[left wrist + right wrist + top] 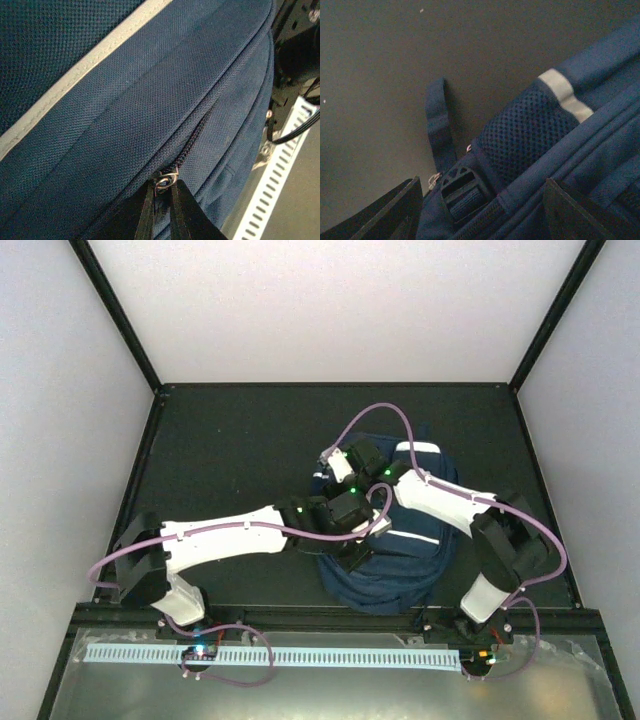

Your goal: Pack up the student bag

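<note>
The backpack (400, 560) lies flat on the dark counter (230, 440), right of the middle and close to the near edge, with both arms bent over it.

The left arm (230, 530) reaches in from the side. Its jaws are closed on the small metal zip pull (167, 179), pinching it right at the tips. I judge that this grip is for running the slider along the zip (195, 135), which climbs away from the pull under a fold of navy cloth, below the pale stripe (85, 65).

The right arm (440, 500) comes over the far end of the bag. Its jaws stand open, one finger on each side of the bag's edge by the dark buckle (462, 192), gripping nothing that I can see. That stance looks meant to pin or pinch the cloth so the bag does not slide when the zip is pulled.

Much is hidden. The left fingers cover the zip behind the pull, so I cannot tell whether that stretch is open or shut. From above, the arms mask the bag's upper part. The inside of the bag shows nowhere, and nothing to be packed is in sight. The right wrist view is dim. Only a loose strap (437, 127) and a mesh pocket (525, 130) read clearly there.
</note>
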### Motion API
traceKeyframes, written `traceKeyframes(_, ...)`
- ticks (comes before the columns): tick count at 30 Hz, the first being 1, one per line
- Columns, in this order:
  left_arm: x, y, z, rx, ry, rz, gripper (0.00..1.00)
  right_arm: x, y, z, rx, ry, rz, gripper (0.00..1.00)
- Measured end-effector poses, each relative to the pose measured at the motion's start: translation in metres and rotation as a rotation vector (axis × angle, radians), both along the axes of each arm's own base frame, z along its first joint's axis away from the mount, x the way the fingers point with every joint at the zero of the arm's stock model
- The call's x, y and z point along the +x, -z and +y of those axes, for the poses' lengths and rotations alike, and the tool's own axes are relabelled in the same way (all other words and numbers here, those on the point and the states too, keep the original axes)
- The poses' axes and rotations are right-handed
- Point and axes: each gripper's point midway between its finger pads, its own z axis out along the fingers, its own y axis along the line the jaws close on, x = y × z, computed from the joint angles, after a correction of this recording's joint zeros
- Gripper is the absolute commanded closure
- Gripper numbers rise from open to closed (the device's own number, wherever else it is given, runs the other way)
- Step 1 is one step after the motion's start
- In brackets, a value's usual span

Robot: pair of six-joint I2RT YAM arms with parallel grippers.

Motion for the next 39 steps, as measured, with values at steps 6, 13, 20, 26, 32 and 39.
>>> traceKeyframes(6, 0.003, -0.003, -0.007, -0.057, -0.058, 0.018, 0.76, 0.014, -0.026, -0.014, 0.061, 0.046, -0.026, 0.30)
traceKeyframes(13, 0.001, -0.023, -0.001, -0.166, -0.088, 0.013, 0.36, 0.014, -0.082, -0.047, 0.111, 0.130, -0.118, 0.31)
traceKeyframes(20, 0.007, -0.055, 0.024, -0.299, -0.182, -0.009, 0.01, -0.021, -0.100, -0.089, 0.105, 0.242, -0.095, 0.31)
traceKeyframes(26, 0.037, -0.048, 0.069, -0.360, -0.445, 0.086, 0.01, -0.056, -0.112, -0.120, 0.120, 0.324, -0.058, 0.29)
traceKeyframes(32, 0.059, -0.011, 0.105, -0.374, -0.645, 0.208, 0.05, -0.066, -0.106, -0.148, 0.073, 0.458, -0.011, 0.26)
traceKeyframes(39, 0.071, 0.012, 0.096, -0.303, -0.634, 0.307, 0.10, -0.056, -0.064, -0.219, 0.015, 0.744, 0.067, 0.07)
